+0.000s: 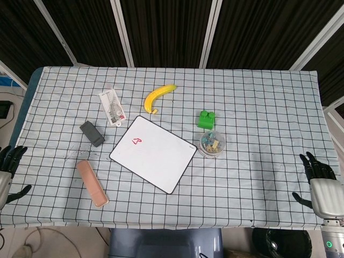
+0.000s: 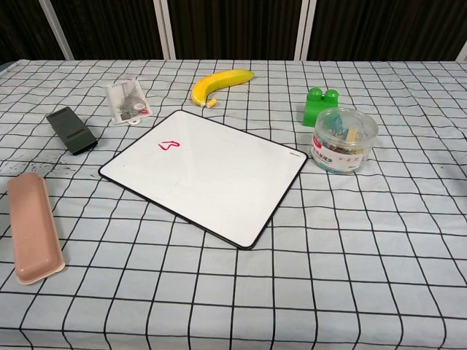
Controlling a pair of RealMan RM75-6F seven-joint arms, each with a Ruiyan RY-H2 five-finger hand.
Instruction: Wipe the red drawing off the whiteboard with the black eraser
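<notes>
The whiteboard [image 1: 156, 155] [image 2: 211, 171] lies tilted at the table's middle, with a small red drawing [image 1: 135, 141] [image 2: 167, 144] near its far left corner. The black eraser [image 1: 92, 133] [image 2: 71, 130] lies flat on the cloth to the board's left, untouched. My left hand [image 1: 6, 171] hangs off the table's left edge, fingers apart and empty. My right hand [image 1: 319, 184] hangs off the right edge, also spread and empty. Neither hand shows in the chest view.
A pink case [image 1: 91, 183] [image 2: 33, 225] lies near the front left. A packet [image 1: 112, 107] [image 2: 127, 101] and a banana [image 1: 158, 96] [image 2: 220, 84] lie behind the board. A green block [image 1: 206, 119] [image 2: 321, 105] and a clear tub of clips [image 1: 212, 143] [image 2: 344, 139] stand to its right.
</notes>
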